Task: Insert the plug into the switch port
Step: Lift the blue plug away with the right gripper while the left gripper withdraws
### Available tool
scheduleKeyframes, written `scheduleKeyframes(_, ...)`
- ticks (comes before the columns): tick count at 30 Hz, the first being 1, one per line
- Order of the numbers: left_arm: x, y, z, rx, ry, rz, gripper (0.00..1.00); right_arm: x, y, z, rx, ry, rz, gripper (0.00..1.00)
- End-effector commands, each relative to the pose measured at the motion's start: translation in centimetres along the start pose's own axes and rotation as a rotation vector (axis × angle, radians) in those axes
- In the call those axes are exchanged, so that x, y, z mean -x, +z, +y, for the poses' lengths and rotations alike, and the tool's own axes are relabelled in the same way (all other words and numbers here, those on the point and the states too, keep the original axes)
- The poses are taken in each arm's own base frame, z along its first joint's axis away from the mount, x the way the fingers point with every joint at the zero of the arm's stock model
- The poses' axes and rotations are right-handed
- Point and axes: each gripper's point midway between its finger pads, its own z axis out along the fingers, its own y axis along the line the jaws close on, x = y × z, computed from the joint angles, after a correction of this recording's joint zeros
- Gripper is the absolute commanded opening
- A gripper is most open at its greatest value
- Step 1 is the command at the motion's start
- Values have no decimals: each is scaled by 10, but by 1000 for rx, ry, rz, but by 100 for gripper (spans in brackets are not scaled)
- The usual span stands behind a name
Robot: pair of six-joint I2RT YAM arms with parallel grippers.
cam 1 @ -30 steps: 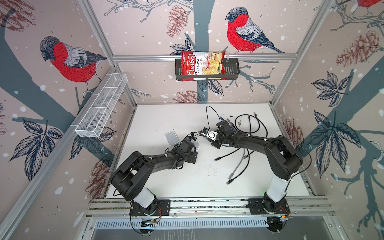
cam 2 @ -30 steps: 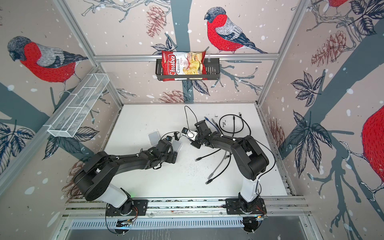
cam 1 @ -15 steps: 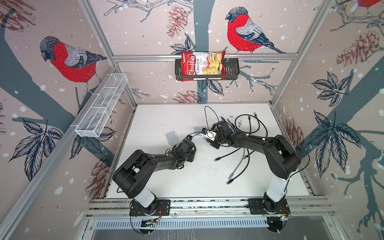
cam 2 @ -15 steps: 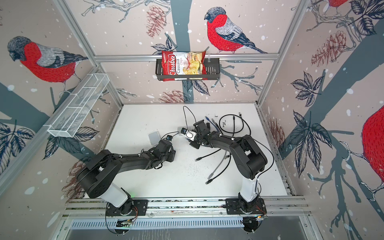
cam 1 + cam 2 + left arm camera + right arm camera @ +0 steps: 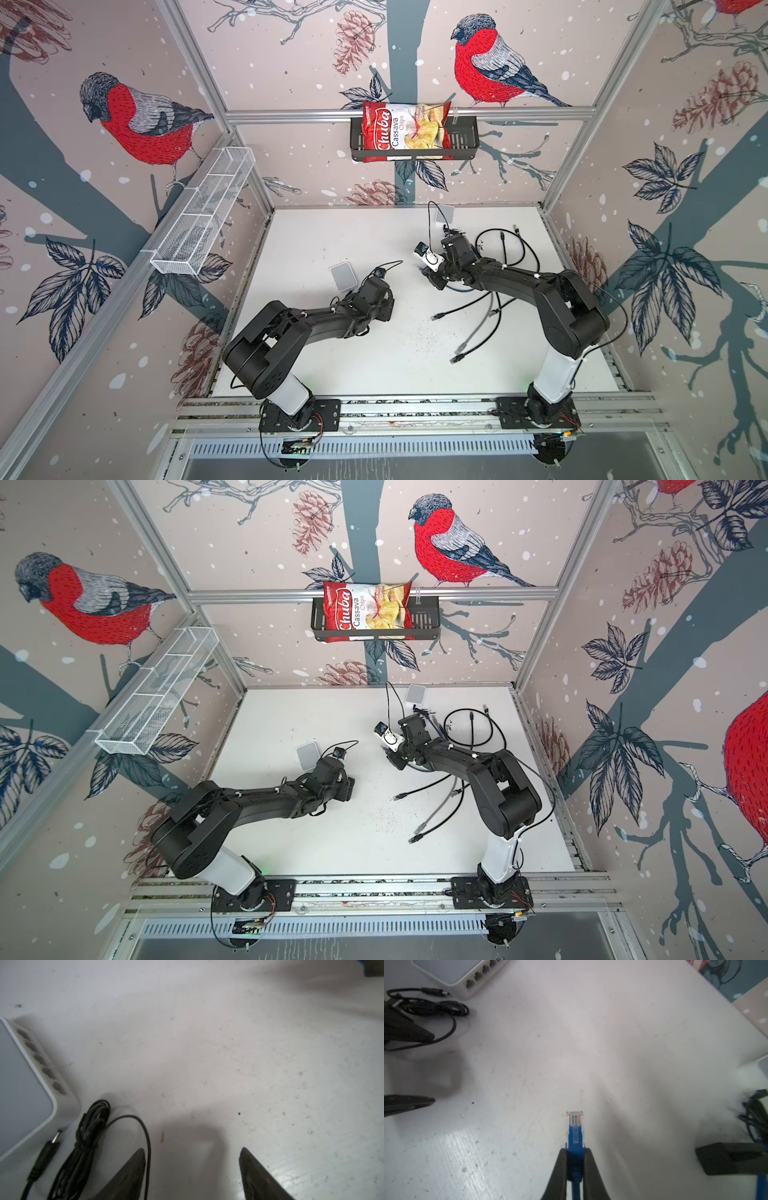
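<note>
The blue cable's clear-tipped plug (image 5: pixel 574 1128) sticks out from my right gripper (image 5: pixel 575 1150), which is shut on its blue boot just above the table. In both top views that gripper (image 5: pixel 432 279) (image 5: pixel 394 760) sits right of centre. The switch (image 5: pixel 343 276) (image 5: pixel 308 757) is a flat pale box on the left. Its row of ports (image 5: pixel 41 1061) (image 5: pixel 481 971) faces the open table. My left gripper (image 5: pixel 192 1150) (image 5: pixel 384 309) (image 5: pixel 347 789) is open and empty beside the switch, and also appears in the right wrist view (image 5: pixel 433 1068).
A bundled black cord (image 5: pixel 91 1126) with a barrel connector (image 5: pixel 52 1142) lies against the switch. Loose cables (image 5: pixel 478 328) and a black coil (image 5: pixel 507 249) lie on the right. A second pale box (image 5: pixel 444 214) sits by the back wall. Chips bag in a basket (image 5: pixel 405 131); wire basket (image 5: pixel 203 216).
The left wrist shifted slightly toward the switch and back. The right arm with the plug has moved a little to the right and toward the back wall.
</note>
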Motion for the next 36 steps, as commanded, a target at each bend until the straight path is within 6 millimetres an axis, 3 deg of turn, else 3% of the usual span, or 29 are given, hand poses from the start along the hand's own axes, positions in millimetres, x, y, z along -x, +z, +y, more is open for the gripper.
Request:
scheduleKeyframes(1,19,-1,-2,6,5,-50,81,16,-9,-21,-85,65,-41,3)
scheduleKeyframes(7,39,2,-4,23,12,-82,89,36,-28,-34,-90,111,-129,3)
scheduleKeyframes(9,47,0,-5,21,11,-103,97,38,-33,-37,-107,118,-141,3)
scheduleKeyframes(16,75,-1,-10,25,11,-155,97,29,-46,-58,-170,195,-141,3)
scheduleKeyframes(21,95,9,-20,1,14,-169,97,22,-58,-57,-185,216,-153,3)
scheduleKeyframes(25,109,24,-42,-77,54,-170,95,16,-78,-73,-287,279,-179,3)
scheduleKeyframes(26,122,25,-50,-107,62,-191,94,14,-84,-79,-318,298,-187,3)
scheduleKeyframes(30,140,44,-74,-180,92,-213,91,7,-102,-98,-398,378,-231,3)
scheduleKeyframes(36,177,60,-107,-289,152,-343,88,-4,-116,-113,-444,442,-255,3)
